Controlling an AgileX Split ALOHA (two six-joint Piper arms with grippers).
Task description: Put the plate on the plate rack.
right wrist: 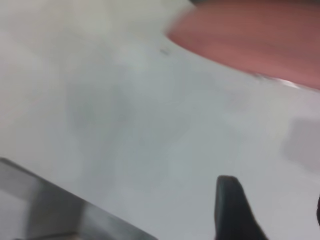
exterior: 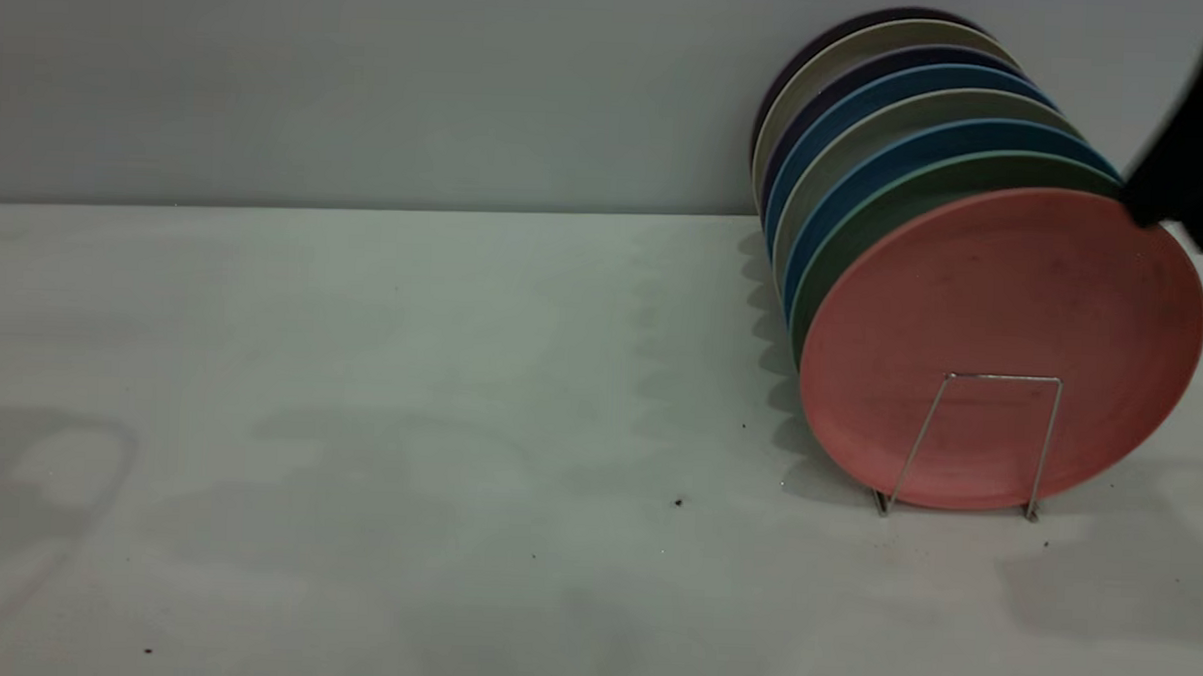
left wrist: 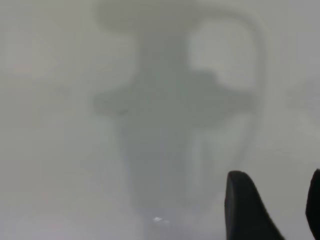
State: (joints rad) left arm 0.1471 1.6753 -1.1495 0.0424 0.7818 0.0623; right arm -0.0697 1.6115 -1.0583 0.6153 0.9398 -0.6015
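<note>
The salmon-pink plate (exterior: pixel 1002 332) stands upright on edge in the front slot of the silver wire plate rack (exterior: pixel 1005 377), behind the rack's front loop. It also shows in the right wrist view (right wrist: pixel 250 40). My right arm (exterior: pixel 1193 149) hovers at the plate's upper right rim, at the exterior view's edge. My right gripper (right wrist: pixel 272 192) is open and empty over bare table, apart from the plate. My left gripper (left wrist: pixel 272 180) is open and empty above bare table, and is out of the exterior view.
Several more plates stand in the rack behind the pink one, among them a teal-green plate (exterior: pixel 866 227) and blue plates (exterior: pixel 868 167). The grey table (exterior: pixel 408 421) reaches back to a plain wall (exterior: pixel 370 80). A dark edge (right wrist: pixel 50 205) shows in the right wrist view.
</note>
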